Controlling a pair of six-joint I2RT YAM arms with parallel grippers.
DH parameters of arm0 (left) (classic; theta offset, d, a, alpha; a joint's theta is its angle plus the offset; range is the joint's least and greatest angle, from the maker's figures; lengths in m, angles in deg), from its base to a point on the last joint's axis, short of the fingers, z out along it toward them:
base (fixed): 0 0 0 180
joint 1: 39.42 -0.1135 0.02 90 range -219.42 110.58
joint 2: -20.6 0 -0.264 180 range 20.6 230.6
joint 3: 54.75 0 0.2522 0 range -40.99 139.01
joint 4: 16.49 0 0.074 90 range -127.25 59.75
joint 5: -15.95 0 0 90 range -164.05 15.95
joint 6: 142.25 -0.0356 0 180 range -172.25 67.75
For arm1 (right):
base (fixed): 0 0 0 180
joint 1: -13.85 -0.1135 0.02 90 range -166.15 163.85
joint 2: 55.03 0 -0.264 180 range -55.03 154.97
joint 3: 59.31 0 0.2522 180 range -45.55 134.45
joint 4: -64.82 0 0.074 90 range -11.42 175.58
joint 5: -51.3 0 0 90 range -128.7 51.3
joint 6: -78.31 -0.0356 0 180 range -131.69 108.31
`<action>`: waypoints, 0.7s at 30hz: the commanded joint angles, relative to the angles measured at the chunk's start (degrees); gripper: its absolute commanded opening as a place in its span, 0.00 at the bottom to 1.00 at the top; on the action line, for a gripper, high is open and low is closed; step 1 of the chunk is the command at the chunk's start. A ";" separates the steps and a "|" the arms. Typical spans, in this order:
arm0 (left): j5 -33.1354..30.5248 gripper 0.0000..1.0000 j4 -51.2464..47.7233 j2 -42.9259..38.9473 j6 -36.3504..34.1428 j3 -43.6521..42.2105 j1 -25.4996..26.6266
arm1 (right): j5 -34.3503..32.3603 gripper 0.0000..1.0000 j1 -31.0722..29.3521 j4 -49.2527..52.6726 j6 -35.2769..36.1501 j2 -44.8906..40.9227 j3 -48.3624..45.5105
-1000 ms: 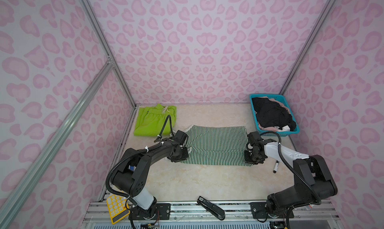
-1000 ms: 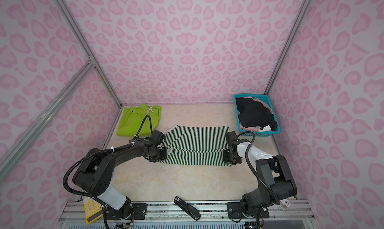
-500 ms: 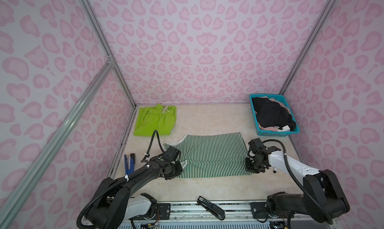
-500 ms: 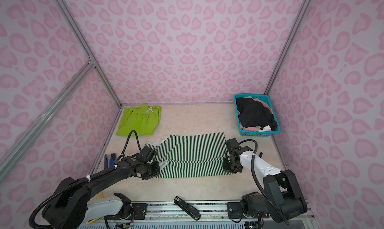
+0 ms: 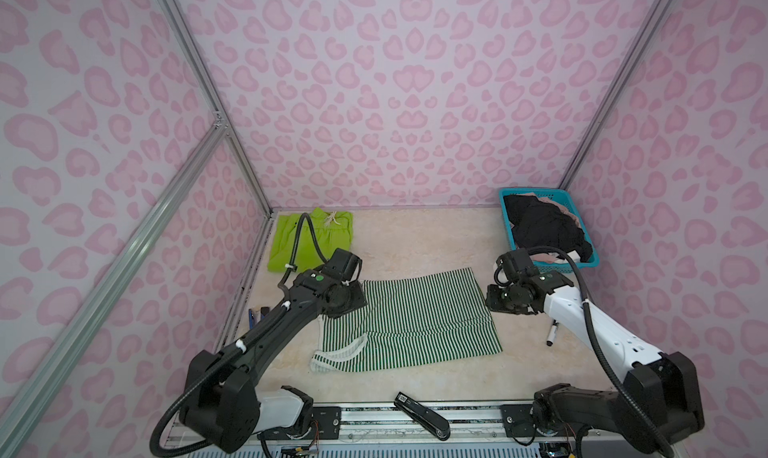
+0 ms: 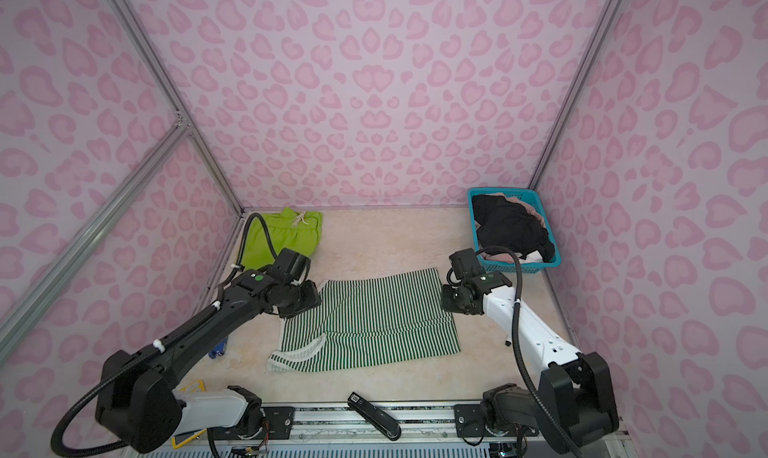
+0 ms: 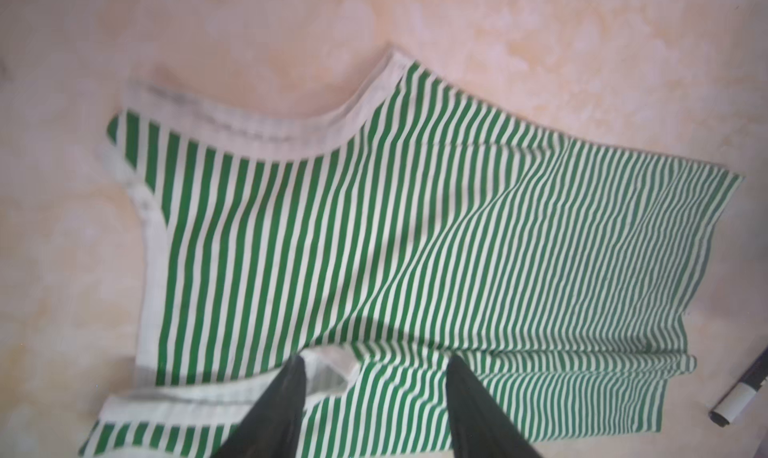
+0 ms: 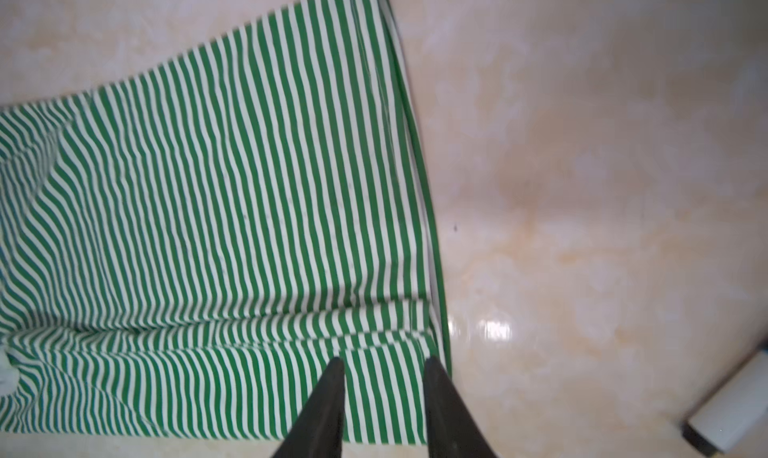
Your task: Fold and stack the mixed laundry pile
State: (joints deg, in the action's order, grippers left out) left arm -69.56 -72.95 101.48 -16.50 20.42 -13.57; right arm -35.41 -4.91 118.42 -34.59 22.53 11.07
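The green-and-white striped top (image 5: 411, 318) (image 6: 365, 323) lies flat mid-table, with a crease across it and its white neckline at the near left. My left gripper (image 5: 347, 302) (image 7: 376, 358) hangs open over its far left edge, holding nothing. My right gripper (image 5: 505, 300) (image 8: 384, 359) stands open over its right edge, with cloth lying flat under the fingers. Lime-green shorts (image 5: 311, 240) lie folded at the far left. Black clothes (image 5: 544, 227) and beige-pink clothes fill the teal basket.
The teal basket (image 5: 509, 210) stands at the far right corner. A marker pen (image 5: 552, 333) lies right of the top, under the right arm. A black stapler-like tool (image 5: 422, 414) rests on the front rail, and blue-handled pliers (image 5: 255, 314) lie by the left wall.
Both grippers dragged the striped top toward the table's front, then opened and let it go. They have since lifted above it.
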 commanded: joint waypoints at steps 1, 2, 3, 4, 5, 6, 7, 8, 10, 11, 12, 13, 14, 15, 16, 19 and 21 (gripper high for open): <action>0.81 0.56 5.60 8.50 -11.15 6.77 -0.86 | 3.14 0.39 2.59 -4.39 7.00 7.36 5.87; 1.02 0.56 5.89 11.28 -12.81 8.95 -1.01 | 3.04 0.41 2.87 -4.52 8.25 10.04 8.11; 1.05 0.56 5.81 14.37 -14.09 11.46 -1.21 | 2.27 0.44 2.77 -5.30 9.85 12.76 10.01; 1.05 0.56 5.46 17.15 -15.06 13.69 -1.47 | 1.74 0.47 2.77 -6.21 11.06 15.33 11.61; 0.88 0.55 5.25 19.54 -15.80 15.43 -1.79 | 1.75 0.49 2.89 -7.01 11.82 17.61 13.12; 0.71 0.55 5.21 21.37 -16.12 16.48 -2.13 | 2.22 0.50 3.03 -7.45 12.37 19.51 14.29; 0.59 0.55 5.31 23.11 -16.15 17.34 -2.71 | 2.99 0.51 3.15 -6.84 13.03 22.09 16.41; 0.69 0.55 5.55 24.52 -16.06 17.67 -3.28 | 3.59 0.51 3.28 -6.17 13.46 24.24 18.27; 0.22 0.54 7.09 26.33 -15.34 17.25 -4.78 | 4.78 0.52 3.34 -5.65 13.91 27.53 20.83; 0.73 0.54 8.03 27.14 -14.98 16.85 -5.61 | 5.47 0.52 3.47 -5.67 14.06 29.03 21.77; 1.75 0.54 8.79 27.91 -14.84 16.62 -6.32 | 6.07 0.52 3.46 -5.89 14.17 30.14 22.45; 3.05 0.53 9.49 28.82 -14.79 16.55 -6.95 | 6.34 0.52 3.49 -5.99 14.04 31.52 23.18; 4.06 0.52 10.05 29.74 -14.96 16.55 -7.39 | 6.53 0.52 3.56 -5.59 14.02 32.84 23.96; 4.80 0.52 10.38 30.45 -15.21 16.54 -7.71 | 6.46 0.52 3.56 -5.24 14.17 33.80 24.61; 5.46 0.51 10.72 31.13 -15.56 16.60 -7.86 | 6.54 0.51 3.60 -5.12 14.19 34.74 25.11; 8.09 0.49 11.23 32.85 -16.50 16.88 -8.17 | 6.65 0.48 3.85 -5.11 13.96 36.87 25.94; 9.94 0.47 11.23 33.75 -16.84 16.97 -8.33 | 6.82 0.46 4.08 -4.96 13.55 38.02 26.42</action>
State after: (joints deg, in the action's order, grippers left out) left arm -63.24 -63.00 134.07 -31.96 37.01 -21.62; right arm -29.38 -1.06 112.58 -21.28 59.18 37.04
